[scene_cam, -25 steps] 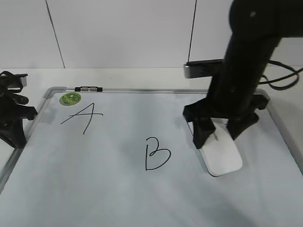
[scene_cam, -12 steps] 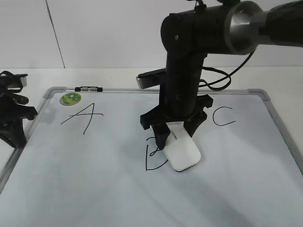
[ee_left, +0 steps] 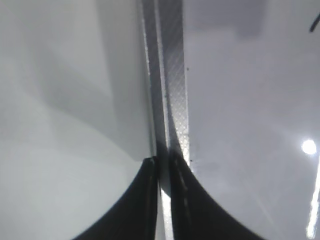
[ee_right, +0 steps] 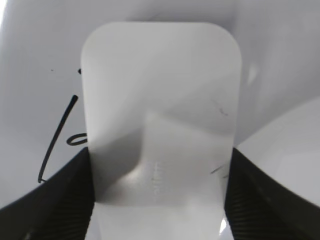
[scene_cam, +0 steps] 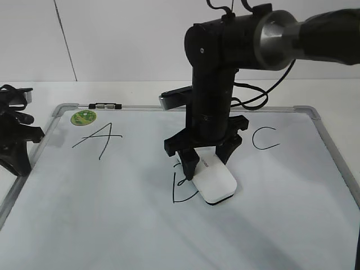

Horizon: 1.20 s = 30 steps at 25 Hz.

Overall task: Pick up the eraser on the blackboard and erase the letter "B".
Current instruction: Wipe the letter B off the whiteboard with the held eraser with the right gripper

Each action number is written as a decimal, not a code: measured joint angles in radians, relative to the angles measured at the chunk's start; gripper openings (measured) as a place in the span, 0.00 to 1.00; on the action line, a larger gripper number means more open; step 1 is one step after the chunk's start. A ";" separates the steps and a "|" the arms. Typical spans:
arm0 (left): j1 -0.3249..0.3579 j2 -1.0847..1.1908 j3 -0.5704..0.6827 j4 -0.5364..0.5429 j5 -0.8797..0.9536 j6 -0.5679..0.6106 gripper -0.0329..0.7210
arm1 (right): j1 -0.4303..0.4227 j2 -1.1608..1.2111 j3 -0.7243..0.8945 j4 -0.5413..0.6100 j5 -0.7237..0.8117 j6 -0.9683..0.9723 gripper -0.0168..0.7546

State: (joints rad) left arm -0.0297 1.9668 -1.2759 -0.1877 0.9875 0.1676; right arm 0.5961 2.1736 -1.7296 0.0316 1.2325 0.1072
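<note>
My right gripper (scene_cam: 207, 163) is shut on the white eraser (scene_cam: 215, 180), which lies flat on the blackboard (scene_cam: 112, 225) over the right part of the letter "B" (scene_cam: 180, 191). Only the B's left stroke and lower curve show beside the eraser. In the right wrist view the eraser (ee_right: 160, 115) fills the middle between my black fingers (ee_right: 55, 200), with the B's strokes (ee_right: 60, 135) to its left. My left gripper (scene_cam: 14, 143) rests at the board's left edge; in the left wrist view it (ee_left: 164, 165) is shut, its tips over the grey frame (ee_left: 172, 75).
A slanted black "A" (scene_cam: 98, 138) and a round green sticker (scene_cam: 83, 117) are at the board's upper left. A black "C" (scene_cam: 264, 138) is at the upper right. A cable (scene_cam: 264, 95) hangs behind the right arm.
My right gripper carried the eraser left above the board, from the right side, and lowered it onto the "B", covering its right part. The "C" is now uncovered. The left arm has not moved.
</note>
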 joint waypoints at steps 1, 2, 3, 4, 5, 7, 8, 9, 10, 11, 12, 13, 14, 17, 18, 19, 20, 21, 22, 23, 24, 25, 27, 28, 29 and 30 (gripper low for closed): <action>0.000 0.000 0.000 0.000 0.000 0.000 0.08 | 0.000 0.002 -0.006 0.000 0.005 0.000 0.75; 0.000 0.000 0.000 0.000 0.000 0.000 0.08 | 0.000 0.002 -0.006 0.000 0.006 0.000 0.75; 0.000 0.000 0.000 0.000 0.000 0.000 0.08 | 0.002 0.004 -0.013 0.000 0.012 0.000 0.75; 0.000 0.000 0.000 0.000 0.000 0.000 0.08 | 0.002 0.006 -0.015 0.000 0.013 0.000 0.75; 0.000 0.000 0.000 0.000 0.000 0.000 0.08 | 0.002 0.006 -0.016 0.000 0.015 0.000 0.75; 0.000 0.000 0.000 0.000 0.000 0.000 0.08 | 0.002 0.006 -0.016 -0.001 0.015 0.000 0.75; 0.000 0.000 0.000 0.000 0.000 0.000 0.08 | 0.002 0.006 -0.016 -0.001 0.015 0.002 0.75; 0.000 0.000 0.000 0.000 0.000 0.000 0.08 | 0.002 0.006 -0.016 -0.002 0.015 0.000 0.75; 0.000 0.000 0.000 0.000 0.001 0.000 0.08 | 0.002 0.006 -0.016 -0.002 0.015 0.000 0.75; 0.000 0.000 0.000 0.000 0.001 0.000 0.08 | 0.002 0.006 -0.016 -0.002 0.015 0.000 0.75; 0.000 0.000 0.000 0.000 0.001 0.000 0.08 | 0.002 0.006 -0.016 -0.002 0.015 0.000 0.75; 0.000 0.000 0.000 0.000 0.001 0.000 0.08 | 0.002 0.006 -0.016 -0.002 0.015 0.000 0.77; 0.000 0.000 0.000 0.000 0.001 0.000 0.08 | 0.002 0.006 -0.016 -0.002 0.015 0.002 0.78; 0.000 0.000 0.000 0.000 0.002 0.000 0.08 | 0.004 0.030 -0.016 -0.013 0.002 0.002 0.79; 0.000 0.000 0.000 0.000 0.002 0.000 0.08 | 0.005 0.039 -0.023 -0.017 -0.001 0.002 0.79; 0.000 0.000 0.000 0.000 0.003 0.000 0.08 | 0.005 0.039 -0.033 -0.023 -0.005 0.002 0.79; 0.000 0.000 0.000 0.000 0.005 0.000 0.08 | 0.005 0.041 -0.038 -0.024 -0.007 0.002 0.79; 0.000 0.000 0.000 0.000 0.005 0.000 0.08 | 0.005 0.041 -0.052 -0.032 -0.007 0.002 0.79; 0.000 0.000 -0.001 0.000 0.005 0.000 0.08 | 0.005 0.041 -0.064 -0.032 -0.007 0.002 0.79; 0.000 0.000 -0.001 0.000 0.005 0.000 0.08 | 0.005 0.041 -0.077 -0.032 -0.008 0.002 0.79; 0.000 0.000 -0.001 0.000 0.005 0.000 0.08 | 0.005 0.041 -0.085 -0.032 -0.008 0.002 0.79; 0.000 0.000 -0.001 0.000 0.005 0.000 0.08 | 0.005 0.041 -0.089 -0.032 -0.008 0.002 0.79; 0.000 0.000 -0.001 0.000 0.005 0.000 0.08 | 0.005 0.041 -0.093 -0.032 -0.007 0.002 0.79; 0.000 0.000 -0.001 0.000 0.005 0.000 0.08 | 0.005 0.039 -0.093 -0.032 -0.007 0.002 0.79; 0.000 0.000 -0.001 0.000 0.005 0.000 0.08 | 0.005 0.035 -0.093 -0.032 -0.007 0.002 0.79; 0.000 0.000 -0.001 0.000 0.005 0.000 0.08 | 0.005 0.034 -0.093 -0.032 -0.007 0.002 0.79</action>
State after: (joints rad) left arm -0.0297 1.9668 -1.2765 -0.1877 0.9928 0.1676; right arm 0.6010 2.2076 -1.8230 0.0000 1.2259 0.1094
